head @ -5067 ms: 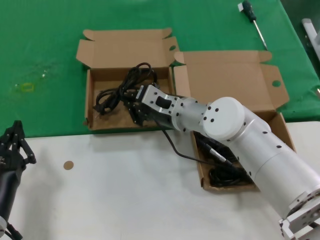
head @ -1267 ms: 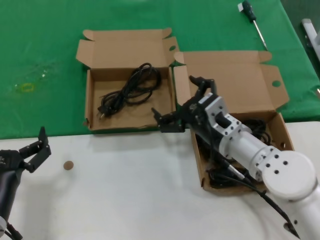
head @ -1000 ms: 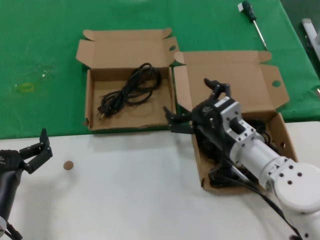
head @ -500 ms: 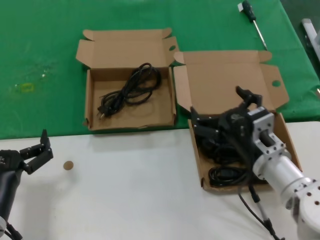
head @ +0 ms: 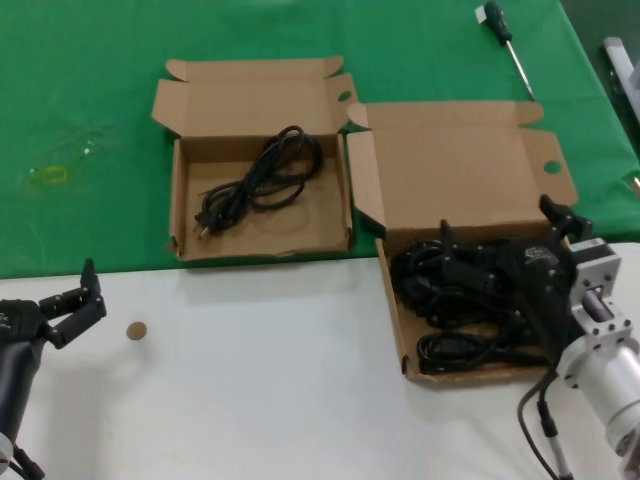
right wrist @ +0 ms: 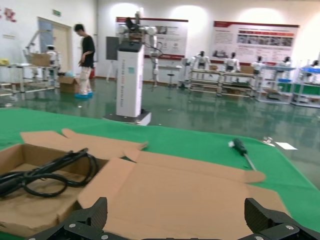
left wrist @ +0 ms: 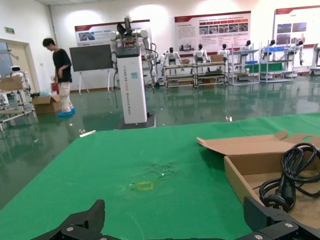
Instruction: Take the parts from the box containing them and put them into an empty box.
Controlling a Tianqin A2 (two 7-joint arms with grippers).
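Note:
Several black power cords (head: 450, 295) lie tangled in the right-hand cardboard box (head: 398, 330), the one with slanted lid wings. My right gripper (head: 497, 220) hovers over that box's back part, open, holding nothing; in the right wrist view the right gripper (right wrist: 175, 212) faces the raised lid (right wrist: 190, 195). One cord (head: 265, 180) lies looped in the left-hand box (head: 178, 200), also seen as a cord (left wrist: 292, 172) in the left wrist view. My left gripper (head: 62, 303) rests open at the near left, over the white table.
A black-handled screwdriver (head: 505, 40) lies on the green cloth at the far right. A small brown disc (head: 137, 330) sits on the white table near the left gripper. A yellow mark (head: 50, 175) shows on the cloth. The two boxes touch side by side.
My right gripper left a cord in the left box, drew back open and swung right over the box of cords. The left gripper opened and has stayed put since.

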